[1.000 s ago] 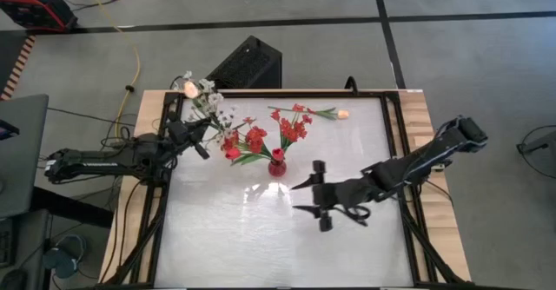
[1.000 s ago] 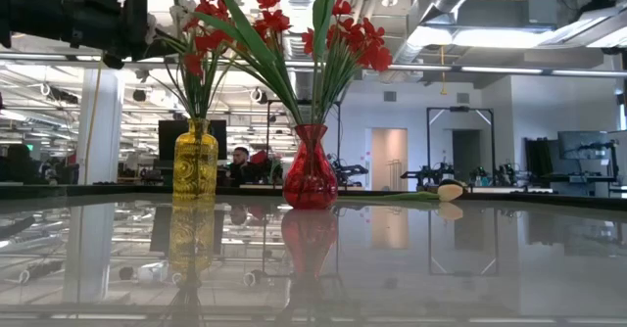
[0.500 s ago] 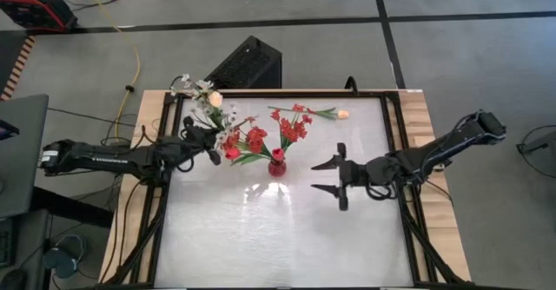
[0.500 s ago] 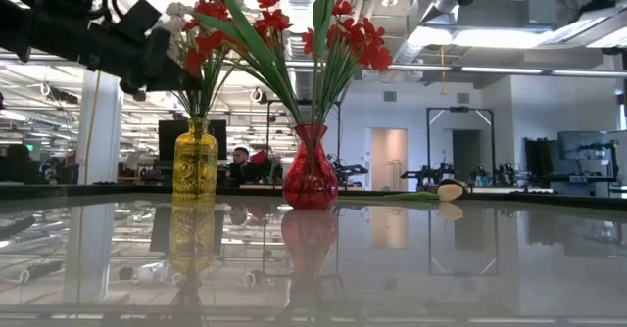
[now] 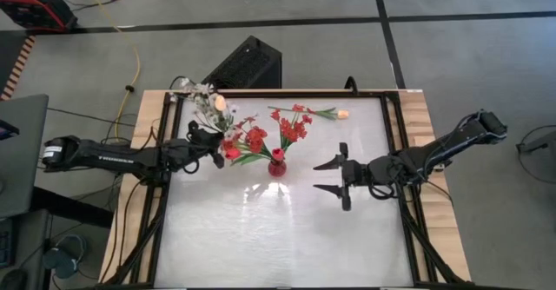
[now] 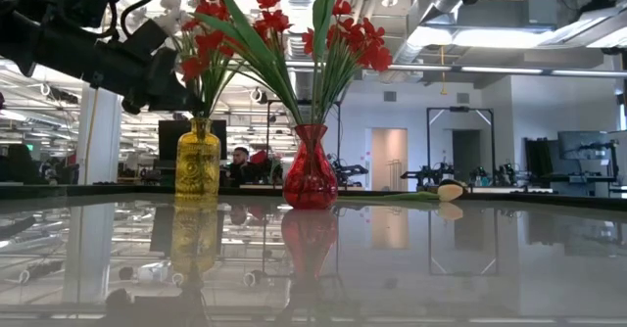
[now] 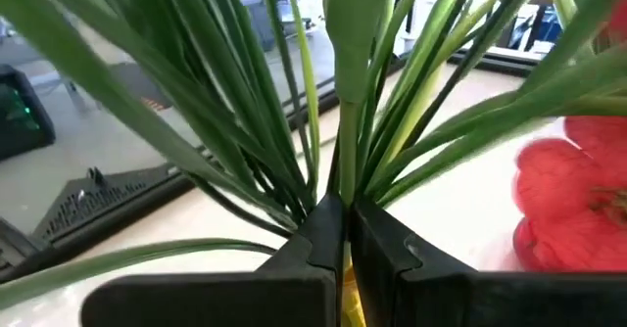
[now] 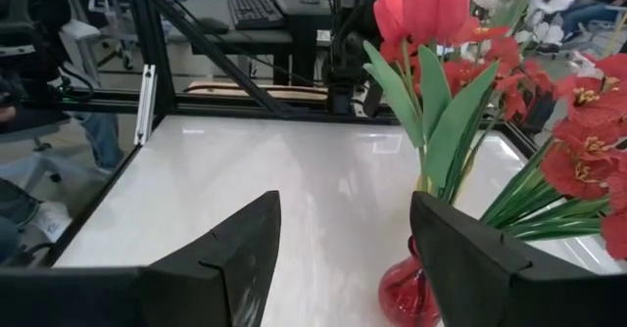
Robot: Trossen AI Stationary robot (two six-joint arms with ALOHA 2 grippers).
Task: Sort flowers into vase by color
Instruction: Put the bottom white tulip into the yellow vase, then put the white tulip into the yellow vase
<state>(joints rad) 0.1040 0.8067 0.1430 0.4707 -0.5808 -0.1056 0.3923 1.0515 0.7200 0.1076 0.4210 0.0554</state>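
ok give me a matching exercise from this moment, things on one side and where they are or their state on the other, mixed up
Things:
1. red vase
2. yellow vase
3. peach tulip
4. right claw

States:
a. lying flat on the table
b. open, holding nothing
c. holds red flowers
d. under the left claw, which is shut on stems

Pairs: 1-c, 2-d, 3-a, 4-b

Two vases (image 6: pixel 310 168) side by side; one flower (image 5: pixel 323 113) behind on table (image 5: pixel 287 229)

Left gripper (image 5: pixel 211 147) holds flowers (image 5: pixel 213 108)
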